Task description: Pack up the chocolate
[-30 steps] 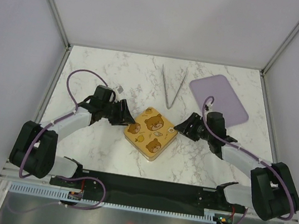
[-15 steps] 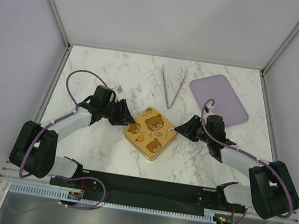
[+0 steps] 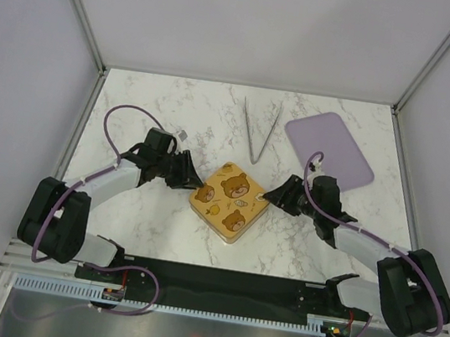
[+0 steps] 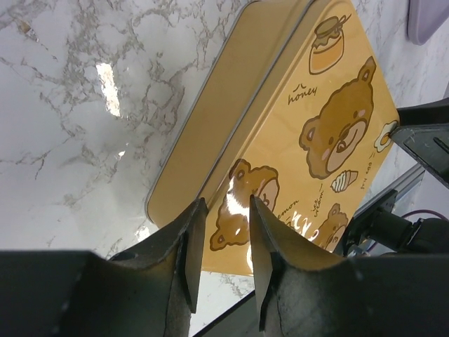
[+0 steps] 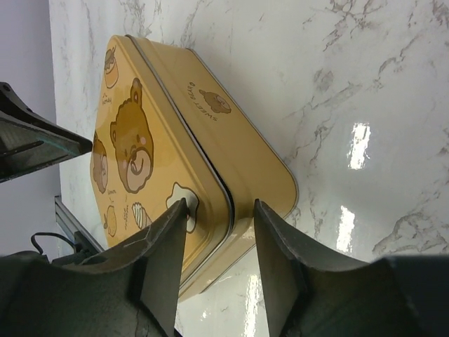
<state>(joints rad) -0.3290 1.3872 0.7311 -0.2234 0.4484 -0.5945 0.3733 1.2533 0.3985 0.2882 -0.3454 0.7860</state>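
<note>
Your left gripper (image 4: 226, 205), jaws narrowly parted, and right gripper (image 5: 221, 206), jaws wider apart, each sit at a corner of the bear tin (image 3: 229, 200). The tin is lidded, so the chocolate is hidden from you.

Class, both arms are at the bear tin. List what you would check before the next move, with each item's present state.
1. State of the lid on the tin: shut, not ok for packing.
2. The left gripper straddles a tin corner: ok.
3. The right gripper straddles the opposite corner: ok.
4. Firm hold on the lid: cannot tell.
5. Any chocolate in view: not ok, none seen.
6. The tweezers lie clear of both arms: ok.
</note>
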